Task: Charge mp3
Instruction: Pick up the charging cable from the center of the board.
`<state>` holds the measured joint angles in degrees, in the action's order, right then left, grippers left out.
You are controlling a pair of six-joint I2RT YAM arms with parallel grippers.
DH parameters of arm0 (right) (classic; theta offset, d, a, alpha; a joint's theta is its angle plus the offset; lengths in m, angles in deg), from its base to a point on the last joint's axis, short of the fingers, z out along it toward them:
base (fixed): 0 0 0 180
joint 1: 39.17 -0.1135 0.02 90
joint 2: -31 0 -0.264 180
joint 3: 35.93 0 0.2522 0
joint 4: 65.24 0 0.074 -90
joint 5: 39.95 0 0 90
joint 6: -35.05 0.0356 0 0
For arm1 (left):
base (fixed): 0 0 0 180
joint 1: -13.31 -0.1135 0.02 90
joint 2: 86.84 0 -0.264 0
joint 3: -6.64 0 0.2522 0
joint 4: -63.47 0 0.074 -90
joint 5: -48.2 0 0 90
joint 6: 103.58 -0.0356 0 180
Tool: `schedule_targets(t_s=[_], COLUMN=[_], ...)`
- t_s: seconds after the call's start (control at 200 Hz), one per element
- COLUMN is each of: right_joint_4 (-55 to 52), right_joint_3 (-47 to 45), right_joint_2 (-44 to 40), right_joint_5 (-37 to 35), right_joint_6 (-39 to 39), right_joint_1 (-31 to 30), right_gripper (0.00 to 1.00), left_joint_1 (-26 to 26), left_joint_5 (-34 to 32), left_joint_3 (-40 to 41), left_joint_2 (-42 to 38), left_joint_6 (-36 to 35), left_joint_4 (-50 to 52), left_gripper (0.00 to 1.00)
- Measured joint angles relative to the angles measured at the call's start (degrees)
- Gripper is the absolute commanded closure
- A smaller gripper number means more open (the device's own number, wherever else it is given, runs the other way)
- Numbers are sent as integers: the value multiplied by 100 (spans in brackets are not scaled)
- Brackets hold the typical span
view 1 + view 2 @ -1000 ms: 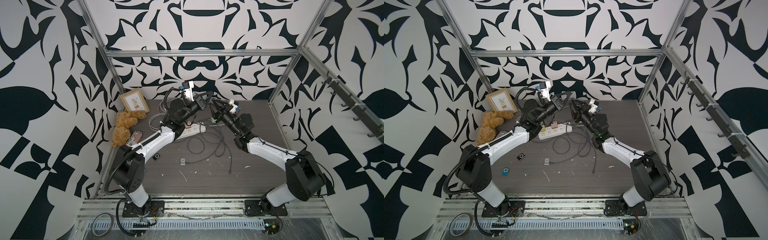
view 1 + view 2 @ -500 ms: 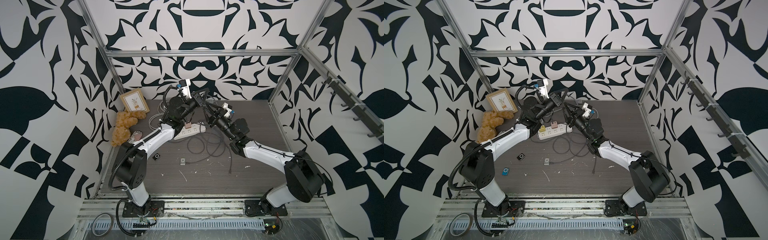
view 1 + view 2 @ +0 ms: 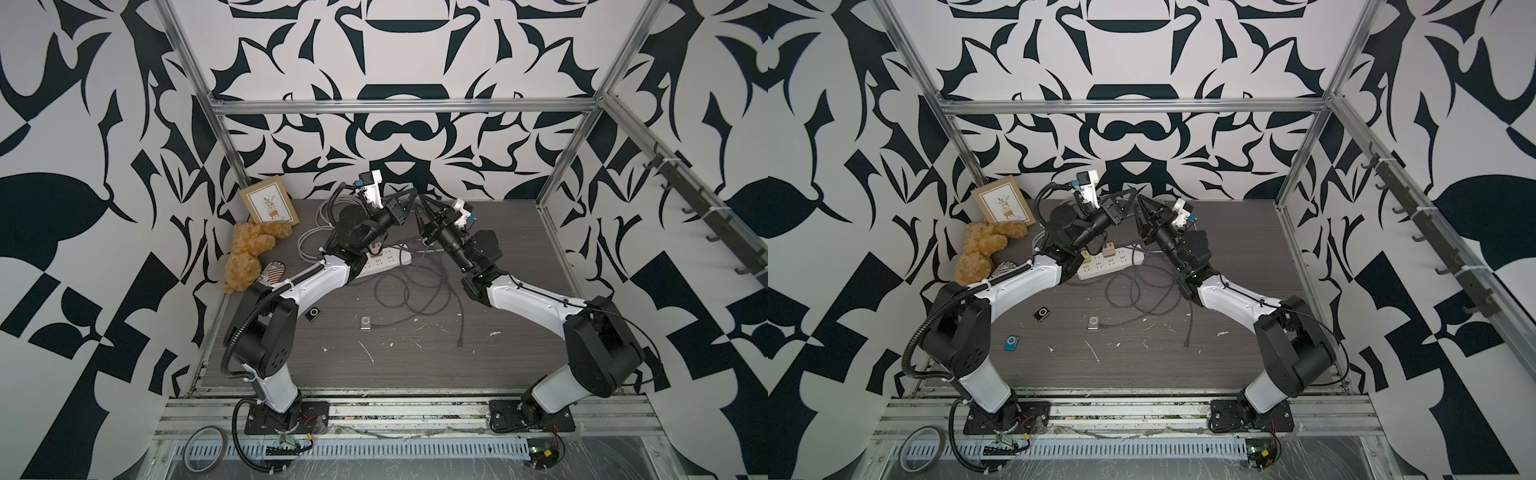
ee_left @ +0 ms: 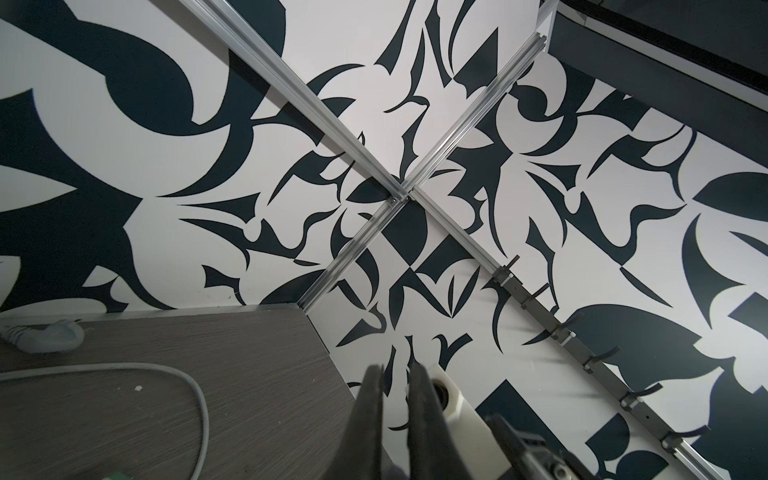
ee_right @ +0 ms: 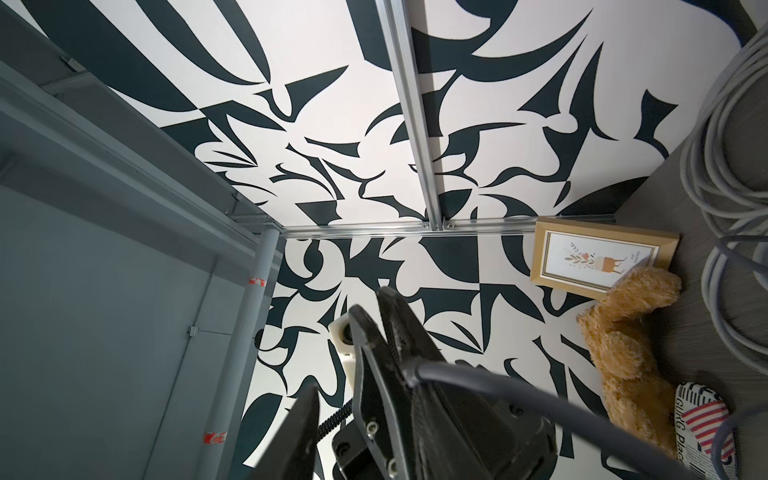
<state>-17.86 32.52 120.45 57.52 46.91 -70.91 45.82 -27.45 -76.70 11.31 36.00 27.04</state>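
Observation:
My left gripper (image 3: 415,191) (image 4: 397,370) is raised above the back of the table and is shut on a dark charging cable (image 5: 498,388), which hangs toward the table. My right gripper (image 3: 419,214) (image 3: 1140,212) meets it tip to tip. It is open, one finger (image 5: 299,424) standing to the side of the left gripper's fingers (image 5: 365,365). A silver mp3 player (image 3: 365,322) (image 3: 1094,322) lies mid-table with a cable at its edge. A black mp3 player (image 3: 314,312) and a blue one (image 3: 1012,342) lie further left.
A white power strip (image 3: 386,266) with a pink charger (image 3: 1109,250) and a yellow charger (image 3: 1084,254) lies below the grippers, among looped dark cables (image 3: 415,291). A loose plug end (image 3: 460,343) lies to the right. A teddy bear (image 3: 249,253), a picture frame (image 3: 270,205) and a slipper (image 3: 272,272) fill the back left.
The right arm swung a little left and lower, then came back up to the right. The left gripper stayed shut on the cable at nearly the same spot.

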Motion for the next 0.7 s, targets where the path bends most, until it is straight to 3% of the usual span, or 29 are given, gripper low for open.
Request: schedule_targets(t_s=[0.345, 0.7], right_joint_4=[50, 105], right_joint_3=[0, 11], right_joint_2=[2, 74], right_joint_5=[-179, -306], right_joint_6=[20, 105], right_joint_1=[66, 142], right_gripper=[73, 68], left_joint_1=[125, 205], left_joint_5=[22, 17], left_joint_3=[50, 63], left_joint_2=[0, 0], left_joint_6=[-11, -105], left_joint_4=[-140, -90], left_gripper=[100, 100])
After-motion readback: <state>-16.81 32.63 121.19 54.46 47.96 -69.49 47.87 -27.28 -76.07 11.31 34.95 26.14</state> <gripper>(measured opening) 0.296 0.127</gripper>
